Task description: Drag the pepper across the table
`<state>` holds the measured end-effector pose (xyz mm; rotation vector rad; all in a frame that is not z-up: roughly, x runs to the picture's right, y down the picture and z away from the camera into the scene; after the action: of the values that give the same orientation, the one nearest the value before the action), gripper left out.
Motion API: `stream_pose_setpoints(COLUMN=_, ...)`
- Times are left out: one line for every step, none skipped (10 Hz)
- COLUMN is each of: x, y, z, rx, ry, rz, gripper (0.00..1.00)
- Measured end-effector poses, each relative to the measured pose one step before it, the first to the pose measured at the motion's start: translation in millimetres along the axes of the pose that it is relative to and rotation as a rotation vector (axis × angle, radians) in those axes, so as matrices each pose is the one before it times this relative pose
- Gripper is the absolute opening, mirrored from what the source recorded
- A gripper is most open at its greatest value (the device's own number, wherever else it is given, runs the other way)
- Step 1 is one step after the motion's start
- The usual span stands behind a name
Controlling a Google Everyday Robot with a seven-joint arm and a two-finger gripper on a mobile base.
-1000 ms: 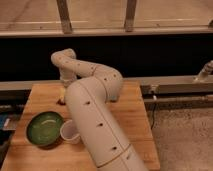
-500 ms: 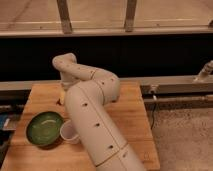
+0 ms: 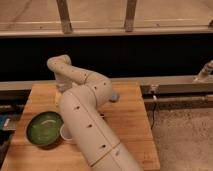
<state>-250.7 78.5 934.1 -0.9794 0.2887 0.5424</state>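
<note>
The gripper's fingers stand spread wide, closed on nothing that can be seen. The gripper [image 3: 59,89] points down at the far left part of the light wooden butcher-block table [image 3: 127,117], below the bent white arm [image 3: 85,107]. The small dark red pepper is out of sight, hidden by the arm. A round green bowl [image 3: 44,128] sits at the near left, with a small white cup [image 3: 65,133] just beside it.

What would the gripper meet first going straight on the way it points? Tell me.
The gripper, low over the far left of the table and mostly hidden by the arm, seems to point down. Most likely it meets the tabletop itself first. Depth is unclear.
</note>
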Motion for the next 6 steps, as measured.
stream_pose_setpoints(x=-3.62, y=3.74, z=1.46, rx=-0.00308, ry=0.00047, rz=-0.01116, gripper=0.80)
stream_pose_setpoints(x=-3.00, y=3.38, z=2.23, rx=-0.00197, ry=0.00060, rz=-0.00913, gripper=0.79)
stream_pose_setpoints(x=-0.84, y=0.63, z=2.59, rx=0.00185, ry=0.00059, rz=-0.00232, gripper=0.75)
stream_pose_setpoints(x=-0.02, y=0.68, z=2.76, rx=0.00178, ry=0.00025, rz=-0.00636, gripper=0.65)
stream_pose_setpoints(x=0.23, y=-0.18, z=1.15, rx=0.00064, ry=-0.00152, rz=-0.00503, gripper=0.53)
stream_pose_setpoints(x=0.37, y=-0.66, z=0.60, rx=-0.00124, ry=-0.00233, rz=-0.00157, gripper=0.45)
